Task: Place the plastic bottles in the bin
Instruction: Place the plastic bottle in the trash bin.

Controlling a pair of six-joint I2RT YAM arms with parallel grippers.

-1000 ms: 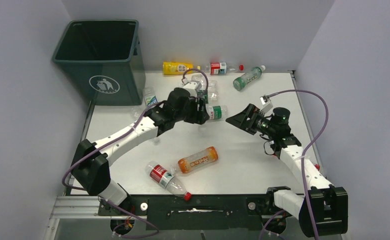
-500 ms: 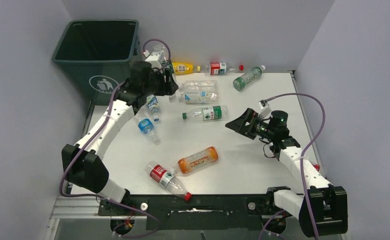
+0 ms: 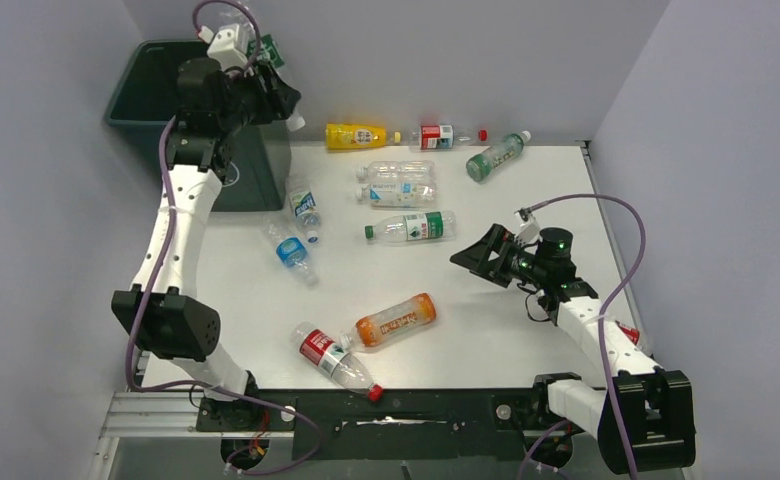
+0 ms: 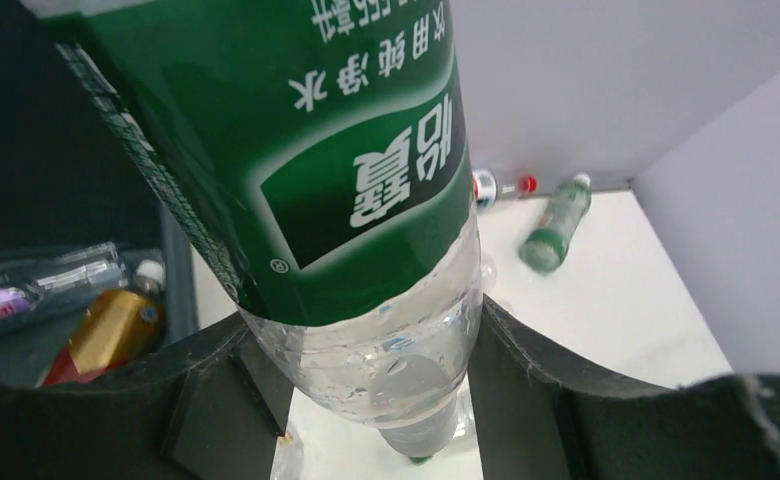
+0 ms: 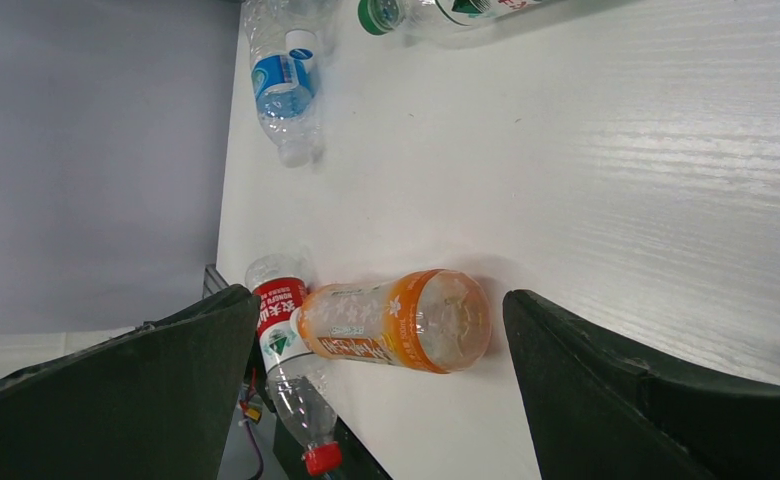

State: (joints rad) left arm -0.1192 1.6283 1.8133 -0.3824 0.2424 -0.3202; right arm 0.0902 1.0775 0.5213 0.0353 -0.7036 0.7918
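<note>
I see the white desk [image 3: 506, 300], with the dark green bin [image 3: 249, 172] at its far left corner. My left arm [image 3: 171, 230] reaches up over the bin's right rim, left jaws clamped on a clear green-labelled bottle [image 4: 296, 150]. A few bottles lie inside the bin below it. My right jaws stand wide apart and hold nothing, low over the desk's right half. In the right wrist view the orange bottle [image 5: 396, 320] lies between them on the desk, touching a red-labelled bottle [image 5: 286, 330]. Other bottles lie scattered along the far edge and across the middle.
</note>
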